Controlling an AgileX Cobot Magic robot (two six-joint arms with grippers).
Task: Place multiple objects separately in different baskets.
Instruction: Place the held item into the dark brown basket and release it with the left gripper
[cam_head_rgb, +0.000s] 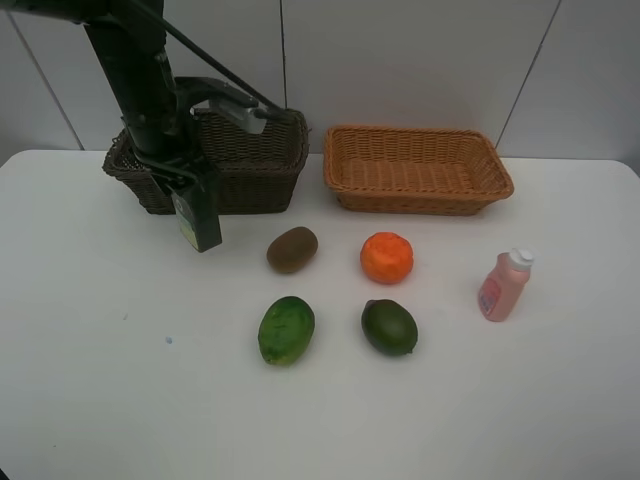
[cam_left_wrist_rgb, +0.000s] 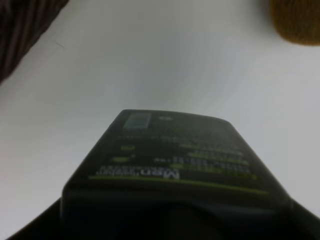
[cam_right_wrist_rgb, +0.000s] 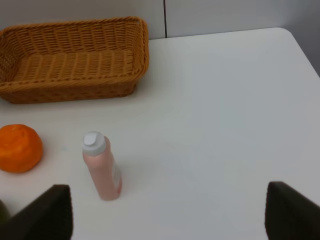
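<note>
Exterior high: left claw (cam_head_rgb: 186, 186) grips the dark green bottle (cam_head_rgb: 198, 224) by its top, hanging upright, likely to clear the dark basket (cam_head_rgb: 262, 182) just behind it. The right claw (cam_right_wrist_rgb: 170, 212) is wide open and empty.

dk basket (cam_head_rgb: 255, 187) + tan basket (cam_head_rgb: 420, 203): woven wicker | table (cam_head_rgb: 100, 400): smooth matt | pink btl (cam_head_rgb: 502, 290): plastic

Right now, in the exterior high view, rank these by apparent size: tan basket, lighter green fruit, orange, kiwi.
1. tan basket
2. lighter green fruit
3. orange and kiwi: too alike to rank
</note>
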